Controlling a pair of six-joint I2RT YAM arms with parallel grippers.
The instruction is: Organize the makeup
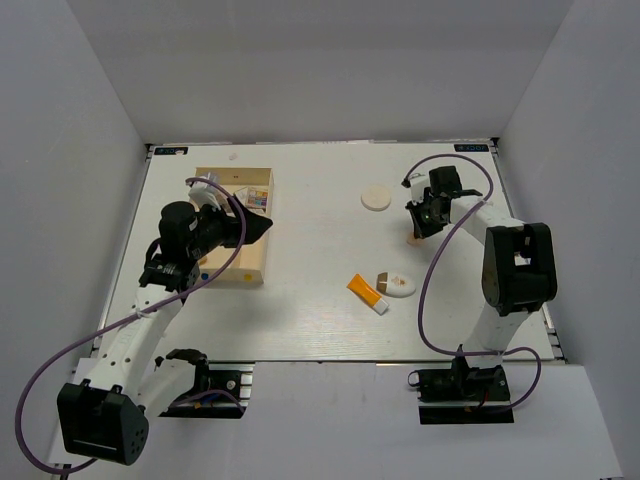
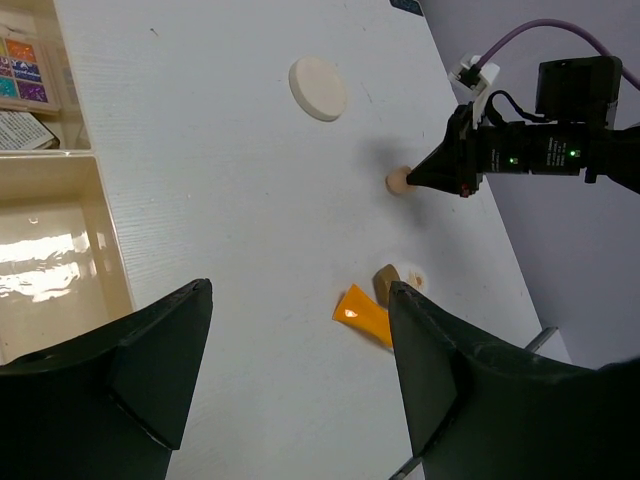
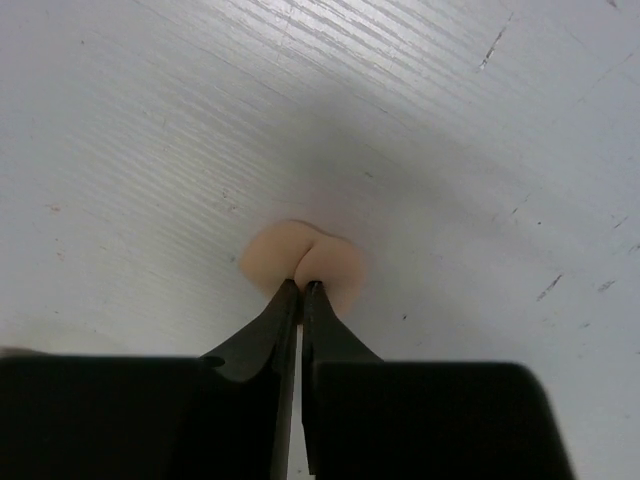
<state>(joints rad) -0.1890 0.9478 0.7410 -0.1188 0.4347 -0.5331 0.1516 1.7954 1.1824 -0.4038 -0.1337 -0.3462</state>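
Setting: robotics lab, enclosed test cell. Evidence: a white worktop (image 1: 320, 310) is boxed in on three sides by plain pale wall panels (image 1: 320, 70). The left arm (image 1: 130, 340) and right arm (image 1: 515, 265) are fixed at its near edge on black base mounts (image 1: 465, 385). Purple cables (image 1: 422, 300) loop loose from both arms. Small blue tags (image 1: 165, 151) mark the far corners. Lighting is flat and even.

Top view: the left arm (image 1: 180, 230) covers much of the wooden box (image 1: 246, 270). Left wrist view, upper left: the edge cuts off the palette (image 2: 22, 72). The right tool (image 3: 301, 288) hides part of the sponge (image 3: 335, 262).
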